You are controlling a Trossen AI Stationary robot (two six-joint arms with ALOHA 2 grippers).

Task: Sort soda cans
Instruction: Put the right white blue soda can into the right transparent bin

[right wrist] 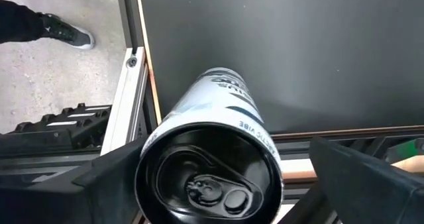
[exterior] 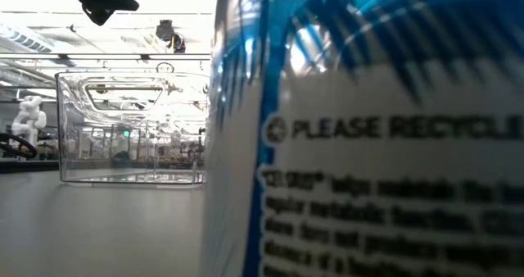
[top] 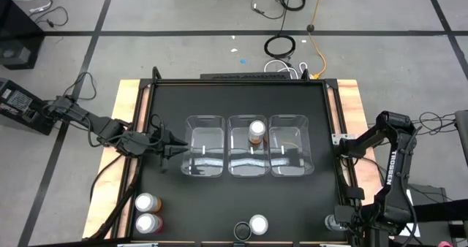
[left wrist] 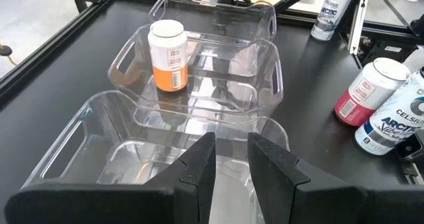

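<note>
An orange can (top: 256, 132) stands upright in the middle of three clear bins (top: 248, 163); it also shows in the left wrist view (left wrist: 165, 55). My left gripper (top: 174, 146) hovers at the left bin's (left wrist: 99, 151) left wall, fingers (left wrist: 199, 168) a little apart and empty. My right gripper (top: 335, 221) is open at the table's near right corner, one finger on each side of a white-and-blue, black-topped can (right wrist: 212, 164) that stands on the table. Two silver-topped cans (top: 147, 212) stand near left. A pink-red can (top: 257, 223) and another white-and-blue can (top: 241, 231) stand at the near edge. My right gripper reaches down from above around the white-and-blue can's top end (right wrist: 199, 134). A gap shows between the can and one finger (right wrist: 344, 171). The can hides the other finger's (right wrist: 112, 177) inner face, so I cannot tell whether that finger touches it.
The near-edge white-and-blue can (exterior: 368, 146) fills most of the low view, beside a clear bin (exterior: 131, 129). The table's raised rail (right wrist: 129, 105) runs close to the right gripper's can. Bare black tabletop (top: 241, 101) lies beyond the bins. A person's shoe (right wrist: 66, 32) shows on the floor.
</note>
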